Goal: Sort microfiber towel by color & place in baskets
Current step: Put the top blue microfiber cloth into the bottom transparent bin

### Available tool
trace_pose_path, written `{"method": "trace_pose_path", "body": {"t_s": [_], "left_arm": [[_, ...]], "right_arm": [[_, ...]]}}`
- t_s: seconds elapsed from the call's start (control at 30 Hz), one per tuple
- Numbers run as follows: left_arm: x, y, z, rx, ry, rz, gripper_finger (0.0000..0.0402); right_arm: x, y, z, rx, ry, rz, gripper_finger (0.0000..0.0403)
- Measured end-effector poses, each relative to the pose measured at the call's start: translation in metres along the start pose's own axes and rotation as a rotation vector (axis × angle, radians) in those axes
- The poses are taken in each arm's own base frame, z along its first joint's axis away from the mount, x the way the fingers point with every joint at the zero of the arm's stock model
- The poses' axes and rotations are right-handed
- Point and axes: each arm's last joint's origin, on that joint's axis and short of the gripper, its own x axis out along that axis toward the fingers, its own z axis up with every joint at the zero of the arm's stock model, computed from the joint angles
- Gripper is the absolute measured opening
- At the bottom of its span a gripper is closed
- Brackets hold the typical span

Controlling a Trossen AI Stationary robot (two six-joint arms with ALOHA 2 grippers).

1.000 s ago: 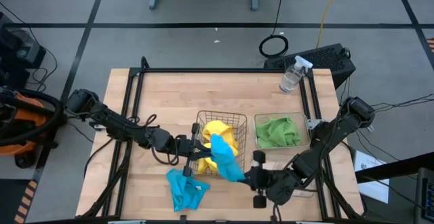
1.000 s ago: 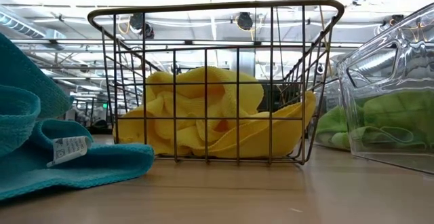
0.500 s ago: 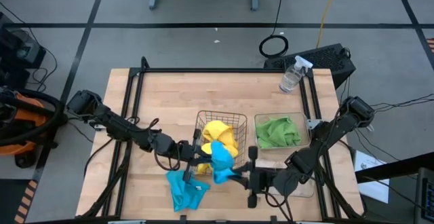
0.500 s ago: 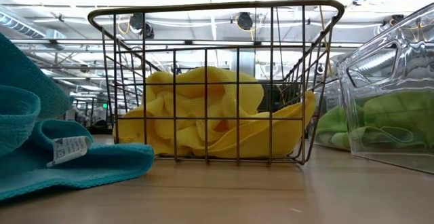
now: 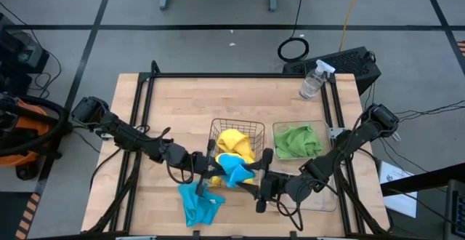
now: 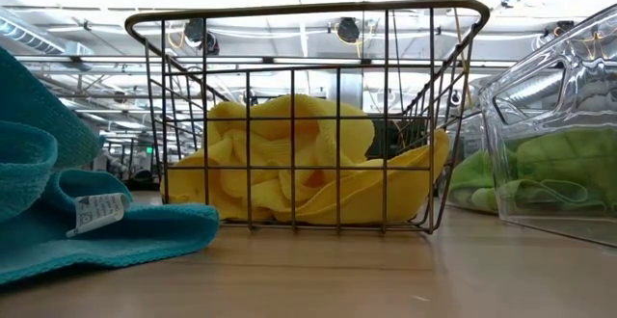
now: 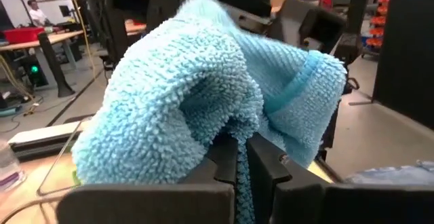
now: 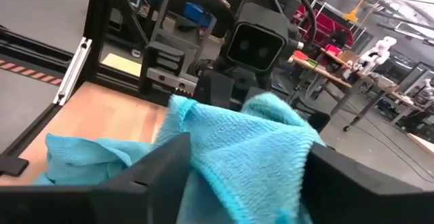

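Note:
A light blue towel (image 5: 231,169) hangs bunched above the near rim of the wire basket (image 5: 215,134), which holds a yellow towel (image 5: 236,145). My left gripper (image 5: 212,169) is shut on the blue towel from the left. My right gripper (image 5: 251,182) stands open just to the towel's right, one finger on each side of it (image 8: 244,142). A second blue towel (image 5: 197,204) lies crumpled on the table, near the front edge. A clear tub (image 5: 278,129) to the right of the basket holds a green towel (image 5: 296,142). My left gripper pinches a fold of the blue towel (image 7: 239,137) between its two shut fingers, coming level from the table's left. The cloth bulges slack over and around the fingertips (image 7: 261,166). It is held clear of the table. My right gripper: I cannot tell whether its open fingers (image 8: 166,159) touch the towel.
A clear spray bottle (image 5: 314,80) stands at the table's far right corner. Bare wood lies along the far and left parts of the table (image 5: 189,102). In the low view the basket (image 6: 308,14) stands between the lying blue towel (image 6: 58,212) and the tub (image 6: 549,96).
My right gripper has moved toward the table's left, closing in on my left gripper. The blue towel, stretched between the two grippers a second ago, has gone slack and bunched into a lump between them.

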Motion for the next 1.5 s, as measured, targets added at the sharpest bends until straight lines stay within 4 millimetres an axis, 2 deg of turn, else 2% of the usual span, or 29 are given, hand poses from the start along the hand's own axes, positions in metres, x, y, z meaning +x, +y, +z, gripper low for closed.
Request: {"method": "trace_pose_path", "body": {"t_s": [0.13, 0.3, 0.7, 0.97, 1.07, 1.17, 1.27, 1.43, 1.5], "left_arm": [[0.000, 0.001, -0.002, 0.006, 0.022, 0.001, 0.0011], [0.000, 0.001, -0.002, 0.011, 0.022, 0.000, 0.0011], [0.000, -0.002, -0.003, 0.056, 0.017, -0.083, 0.0011], [0.000, -0.002, -0.005, 0.068, 0.037, -0.089, 0.0011], [0.000, -0.002, -0.005, 0.101, 0.035, -0.090, 0.0011], [0.000, -0.002, -0.005, 0.121, 0.034, -0.090, 0.0011], [0.000, -0.002, -0.005, 0.121, 0.033, -0.085, 0.0011], [0.000, -0.001, -0.004, 0.120, 0.033, -0.074, 0.0011], [0.000, -0.001, -0.004, 0.116, 0.031, -0.070, 0.0013]], "right_arm": [[0.000, 0.000, 0.000, 0.007, 0.001, -0.004, 0.0284], [0.000, 0.000, -0.001, 0.069, 0.003, 0.000, 0.0309], [0.002, -0.003, -0.003, 0.135, 0.027, -0.051, 0.0309], [0.008, -0.003, -0.004, 0.258, 0.009, 0.173, 0.0295], [0.014, -0.007, -0.007, 0.300, 0.025, 0.228, 0.0274], [0.015, -0.008, -0.008, 0.292, 0.035, 0.225, 0.0235], [0.015, -0.009, -0.007, 0.263, 0.020, 0.227, 0.0172], [0.017, -0.010, -0.007, 0.258, 0.016, 0.225, 0.0032], [0.017, -0.010, -0.007, 0.254, 0.016, 0.223, 0.0015]]}}
